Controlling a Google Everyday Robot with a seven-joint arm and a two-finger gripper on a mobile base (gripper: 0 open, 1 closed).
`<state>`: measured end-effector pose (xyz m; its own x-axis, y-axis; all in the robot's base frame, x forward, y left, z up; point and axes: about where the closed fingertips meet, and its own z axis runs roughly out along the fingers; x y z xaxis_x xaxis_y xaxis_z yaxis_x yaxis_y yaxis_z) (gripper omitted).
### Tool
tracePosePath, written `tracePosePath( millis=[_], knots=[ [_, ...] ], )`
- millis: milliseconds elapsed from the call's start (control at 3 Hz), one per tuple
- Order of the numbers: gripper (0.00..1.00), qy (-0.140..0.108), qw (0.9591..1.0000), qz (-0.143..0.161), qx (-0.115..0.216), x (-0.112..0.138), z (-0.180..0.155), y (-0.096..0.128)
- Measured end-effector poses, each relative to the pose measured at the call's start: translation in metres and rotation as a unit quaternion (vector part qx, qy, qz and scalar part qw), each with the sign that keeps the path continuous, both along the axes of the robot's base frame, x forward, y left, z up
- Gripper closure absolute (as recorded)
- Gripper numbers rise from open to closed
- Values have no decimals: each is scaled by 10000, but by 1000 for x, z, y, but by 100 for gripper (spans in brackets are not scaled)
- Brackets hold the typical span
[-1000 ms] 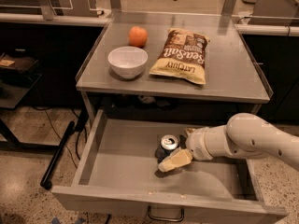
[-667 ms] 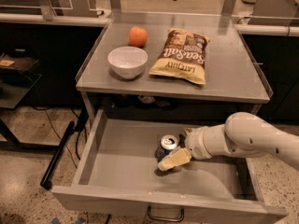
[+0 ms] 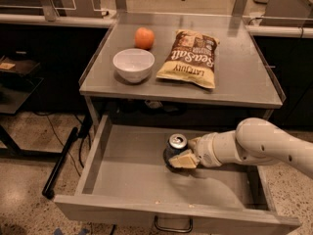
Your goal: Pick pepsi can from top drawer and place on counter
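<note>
Can [image 3: 176, 144] upright in open drawer [image 3: 99, 151], not yet lifted. Gripper [image 3: 182, 158] right against its near side; cannot tell whether clamped or loose. Left: lifting out, setting on counter [image 3: 239, 82] near bowl [image 3: 133, 65].

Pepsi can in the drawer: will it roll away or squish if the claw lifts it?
The pepsi can stands upright in the top drawer, so it probably won't roll unless tipped. Its smooth round metal side may be slippery. The claw is right against its lower part.
</note>
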<state>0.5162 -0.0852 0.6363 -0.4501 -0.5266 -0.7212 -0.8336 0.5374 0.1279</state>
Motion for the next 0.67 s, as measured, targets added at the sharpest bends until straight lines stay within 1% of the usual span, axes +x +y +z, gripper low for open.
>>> tracePosePath(
  millis=[333,667],
  knots=[
    [80,0,10000,0,0,0,0,0],
    [100,0,10000,0,1,0,0,0]
  ],
)
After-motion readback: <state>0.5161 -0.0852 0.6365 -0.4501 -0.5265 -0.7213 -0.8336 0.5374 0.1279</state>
